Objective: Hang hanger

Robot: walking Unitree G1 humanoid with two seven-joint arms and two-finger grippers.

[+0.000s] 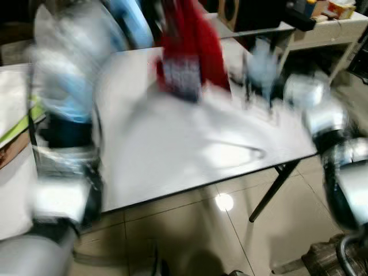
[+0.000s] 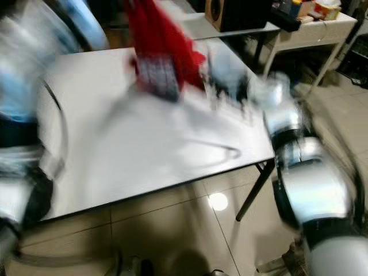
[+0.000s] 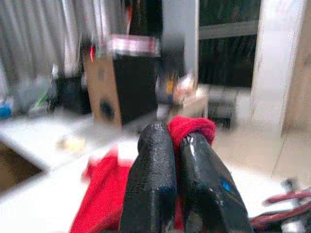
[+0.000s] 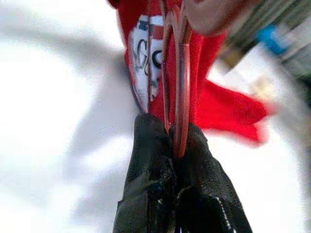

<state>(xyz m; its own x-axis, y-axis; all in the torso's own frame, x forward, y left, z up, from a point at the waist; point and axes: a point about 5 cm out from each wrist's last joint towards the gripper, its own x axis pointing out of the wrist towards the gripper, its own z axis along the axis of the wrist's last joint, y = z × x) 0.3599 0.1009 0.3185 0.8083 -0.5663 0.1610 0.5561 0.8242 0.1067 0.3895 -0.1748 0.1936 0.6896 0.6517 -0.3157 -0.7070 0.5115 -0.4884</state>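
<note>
A red garment with a white printed patch hangs blurred over the far side of the white table. In the left wrist view my left gripper is shut on a fold of the red garment. In the right wrist view my right gripper is shut on the thin red wire of a hanger, and that wire runs up into the garment. Both silver arms are smeared by motion, the left arm at the table's left edge and the right arm at its right corner.
Behind the table stands a wooden speaker on a second white table with small boxes. A black table leg slants down to the tiled floor. Another surface adjoins on the left.
</note>
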